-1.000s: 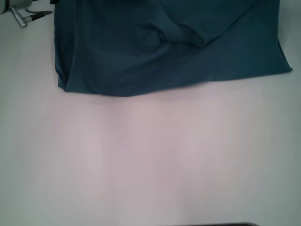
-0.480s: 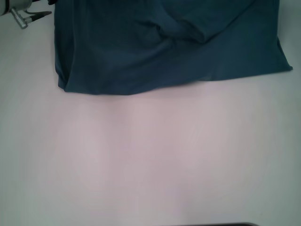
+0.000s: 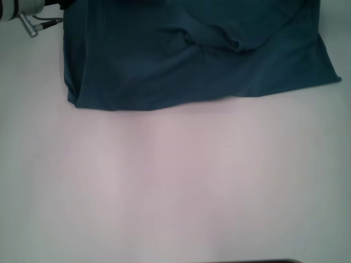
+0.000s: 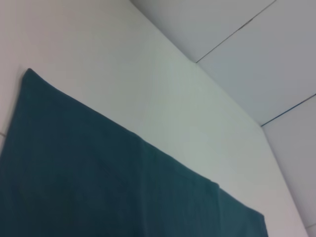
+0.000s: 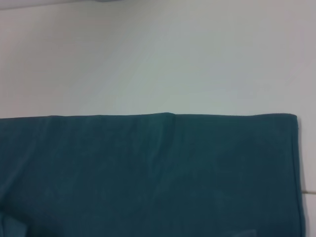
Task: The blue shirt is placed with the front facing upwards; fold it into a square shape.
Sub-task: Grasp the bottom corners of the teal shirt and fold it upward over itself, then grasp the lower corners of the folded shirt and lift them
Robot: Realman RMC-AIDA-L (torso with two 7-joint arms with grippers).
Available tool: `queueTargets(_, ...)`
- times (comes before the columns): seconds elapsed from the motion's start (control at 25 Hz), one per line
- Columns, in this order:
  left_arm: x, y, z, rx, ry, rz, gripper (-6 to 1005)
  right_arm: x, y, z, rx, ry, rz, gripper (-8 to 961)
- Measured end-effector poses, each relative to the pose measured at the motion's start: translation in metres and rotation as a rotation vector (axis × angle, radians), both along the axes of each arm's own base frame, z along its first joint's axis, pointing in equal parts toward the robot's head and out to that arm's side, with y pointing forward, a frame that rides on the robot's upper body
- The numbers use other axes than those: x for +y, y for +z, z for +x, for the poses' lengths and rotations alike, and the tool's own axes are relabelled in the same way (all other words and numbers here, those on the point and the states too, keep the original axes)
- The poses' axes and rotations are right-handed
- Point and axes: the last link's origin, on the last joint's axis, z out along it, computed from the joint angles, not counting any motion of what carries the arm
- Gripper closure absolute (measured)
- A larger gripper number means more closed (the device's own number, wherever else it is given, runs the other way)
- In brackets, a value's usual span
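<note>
Since a second ago, our left arm [image 3: 22, 10] has edged further into the head view's top left corner; we cannot tell either pincer's state. The blue shirt [image 3: 192, 55] lies rumpled across the far white table [image 3: 175, 186], plain cloth showing.

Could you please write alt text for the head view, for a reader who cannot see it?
A dark teal-blue shirt lies rumpled along the far side of a white table, its near hem towards the camera and a bunched fold near the middle. Part of the robot's left arm shows at the far left corner, beside the shirt.
</note>
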Motion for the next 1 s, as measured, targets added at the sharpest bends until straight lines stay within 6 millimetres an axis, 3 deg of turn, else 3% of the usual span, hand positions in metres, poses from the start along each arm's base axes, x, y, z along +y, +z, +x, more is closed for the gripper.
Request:
queueTargets(0.56,-0.006,0.0,-0.01,-0.001,0.018,0.003,984,-0.009,0.007,0.009,-0.044,-0.013,-0.065,849)
queueTargets(0.68,-0.008,0.002,-0.014,-0.015,0.033,0.013,804,-0.01,0.013,0.014,-0.063,-0.026,-0.067,839)
queueTargets(1.0,-0.016,0.007,-0.019,-0.055,0.028,0.014,472,-0.033,0.035,0.025,0.02,-0.047,-0.093,520)
